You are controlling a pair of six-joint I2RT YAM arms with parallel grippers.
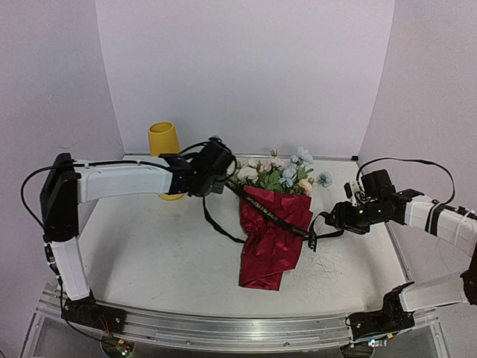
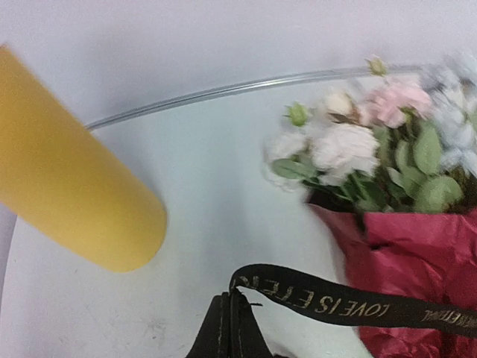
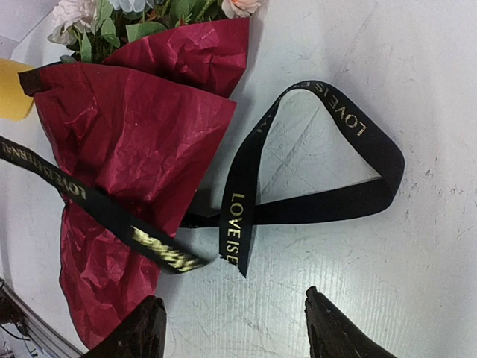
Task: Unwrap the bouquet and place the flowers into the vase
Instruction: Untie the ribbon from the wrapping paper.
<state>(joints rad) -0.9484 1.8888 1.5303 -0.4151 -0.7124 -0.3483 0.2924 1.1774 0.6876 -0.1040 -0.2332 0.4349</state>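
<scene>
The bouquet (image 1: 262, 230) lies at the centre of the top view on the white table (image 1: 149, 246). Its flowers (image 1: 282, 173) point toward the back wall and the dark red wrapping paper (image 1: 268, 262) toward the arms. Left of the blooms, the left gripper (image 1: 223, 181) is pinched tight on the black ribbon (image 1: 272, 215), which stretches across the paper. At centre right, the right gripper (image 1: 333, 220) has its jaws spread and holds nothing, just short of the ribbon's loose loop. The yellow vase (image 1: 164, 142) stands upper left, behind the left arm.

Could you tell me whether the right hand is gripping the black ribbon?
No, the right hand is open, and the black ribbon lies looped on the table ahead of it, untouched.
</scene>
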